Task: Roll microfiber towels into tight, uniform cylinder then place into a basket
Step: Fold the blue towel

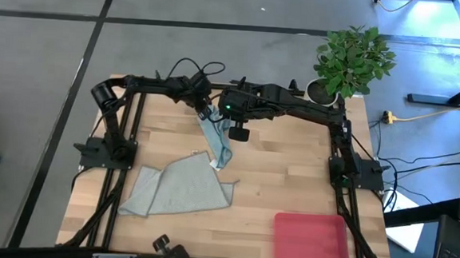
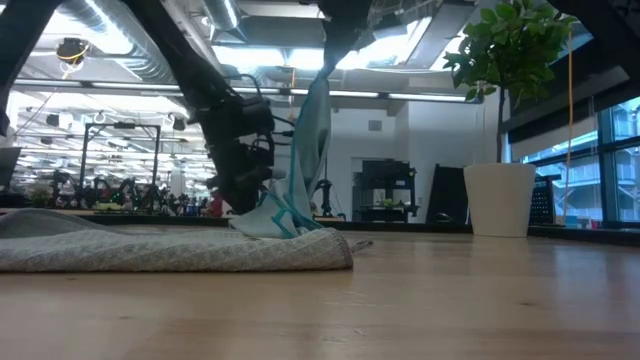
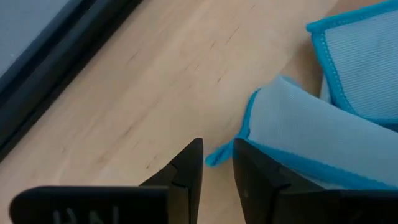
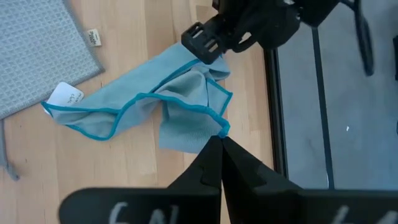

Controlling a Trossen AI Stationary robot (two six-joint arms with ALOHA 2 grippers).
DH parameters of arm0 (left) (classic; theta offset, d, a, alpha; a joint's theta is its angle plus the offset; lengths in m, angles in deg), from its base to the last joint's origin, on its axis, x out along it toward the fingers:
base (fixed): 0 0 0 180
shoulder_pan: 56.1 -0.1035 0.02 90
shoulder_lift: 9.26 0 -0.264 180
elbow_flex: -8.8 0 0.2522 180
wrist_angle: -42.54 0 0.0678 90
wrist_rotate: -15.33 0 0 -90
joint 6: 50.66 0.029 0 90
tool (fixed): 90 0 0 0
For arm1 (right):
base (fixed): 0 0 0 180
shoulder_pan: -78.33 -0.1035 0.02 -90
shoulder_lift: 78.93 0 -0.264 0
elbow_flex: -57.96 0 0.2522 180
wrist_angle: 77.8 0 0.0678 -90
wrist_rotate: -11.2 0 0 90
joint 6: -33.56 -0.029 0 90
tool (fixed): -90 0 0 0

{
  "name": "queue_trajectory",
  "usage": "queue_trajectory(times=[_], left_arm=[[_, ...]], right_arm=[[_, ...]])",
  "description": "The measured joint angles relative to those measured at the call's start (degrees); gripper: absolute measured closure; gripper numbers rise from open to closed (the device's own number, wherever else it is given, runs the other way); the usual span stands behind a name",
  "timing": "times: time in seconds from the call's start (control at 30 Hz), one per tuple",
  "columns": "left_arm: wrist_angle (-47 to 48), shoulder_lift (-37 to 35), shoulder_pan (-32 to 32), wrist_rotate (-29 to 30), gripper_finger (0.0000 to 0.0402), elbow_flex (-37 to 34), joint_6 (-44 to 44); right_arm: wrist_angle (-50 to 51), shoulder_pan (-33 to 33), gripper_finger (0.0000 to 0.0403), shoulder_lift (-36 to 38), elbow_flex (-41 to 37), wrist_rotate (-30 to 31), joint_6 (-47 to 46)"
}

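The light teal-blue towel [image 1: 215,144] hangs from my right gripper [image 4: 221,142], which is shut on it above the table's far middle. The towel's lower end with the white tag [image 4: 64,94] lies on the wood beside the pale grey-green towel [image 1: 178,188], which lies loosely folded on the table. My left gripper [image 3: 217,167] is down low at the teal towel's far side, open a little. A hemmed corner [image 3: 216,157] shows just past the gap between its fingers. The pink basket [image 1: 311,240] sits at the near right. My right gripper pinches a hemmed corner [image 4: 222,128] of the teal towel between its two fingertips, coming slanting down from above. The towel droops slack below the hold, and its tagged end rests on the table. My left gripper has one finger [image 3: 252,171] next to a fold of the teal towel; I cannot tell whether it touches.
A potted plant [image 1: 350,60] stands at the far right corner. The black frame rails [image 1: 121,150] run along the left and right sides of the table. Bare wood [image 1: 258,187] lies between the towels and the basket.
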Motion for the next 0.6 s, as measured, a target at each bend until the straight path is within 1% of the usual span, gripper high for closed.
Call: queue_trajectory(times=[0.3, 0.6], left_arm=[[0.9, 0.3, 0.6, 0.0, 0.0322, 0.0, 3.1], [-0.5, 3.0, 0.6, 0.2, 0.0327, 0.2, 4.3]], right_arm=[[0.0, 0.0, 0.0398, 0.0, 0.0, 0.0, 0.1], [-0.1, 0.0, 0.0398, 0.0, 0.0, 0.0, 0.2]])
